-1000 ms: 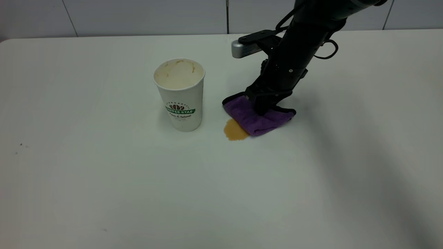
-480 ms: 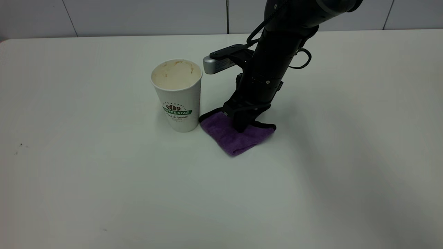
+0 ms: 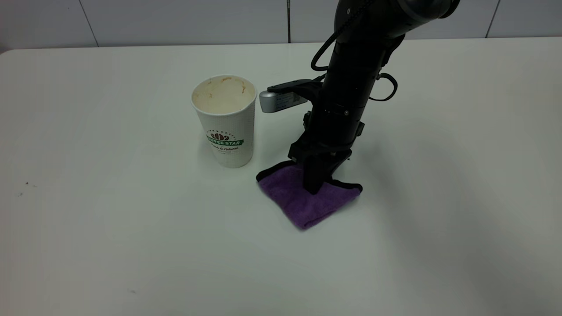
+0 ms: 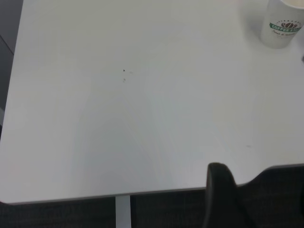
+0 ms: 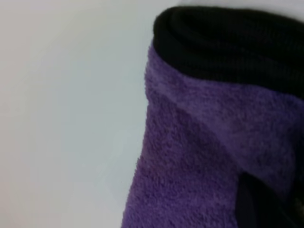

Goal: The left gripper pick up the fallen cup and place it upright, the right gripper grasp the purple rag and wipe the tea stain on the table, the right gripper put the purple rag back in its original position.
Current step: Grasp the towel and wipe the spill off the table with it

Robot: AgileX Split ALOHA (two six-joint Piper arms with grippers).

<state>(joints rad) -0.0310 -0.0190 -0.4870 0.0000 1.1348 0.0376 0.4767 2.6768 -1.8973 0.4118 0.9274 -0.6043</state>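
The purple rag [image 3: 307, 199] lay flat on the table [image 3: 109, 228], at about four o'clock from the cup [image 3: 226, 120] and near it without touching. The right gripper [image 3: 315, 186] stood almost upright on the rag's middle, its fingers closed into the cloth and pressing it against the table. In the right wrist view the purple rag [image 5: 204, 152] filled most of the picture, with a black hem along one edge. The cup stood upright, brown residue around its inner rim. No tea stain showed on the bare table around the rag. The left gripper was out of view; its wrist camera showed the cup [image 4: 282, 28] far off across the table.
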